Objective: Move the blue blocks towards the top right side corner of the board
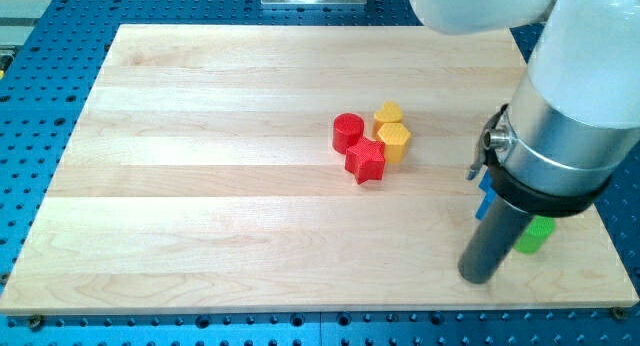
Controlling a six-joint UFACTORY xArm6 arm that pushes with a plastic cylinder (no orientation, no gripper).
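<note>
My tip (477,278) rests on the board near the view's bottom right. A blue block (484,199) shows only as a thin sliver at the left edge of the rod, near its top; the arm hides most of it, so its shape cannot be made out. Part of another blue block shows just behind the first. The top right corner of the board lies behind the arm's white and grey body.
A green block (536,235) peeks out to the right of the rod. Near the board's middle sit a red cylinder (347,132), a red star (366,160), a yellow hexagon (394,142) and another yellow block (389,113). The wooden board (200,186) lies on a blue perforated table.
</note>
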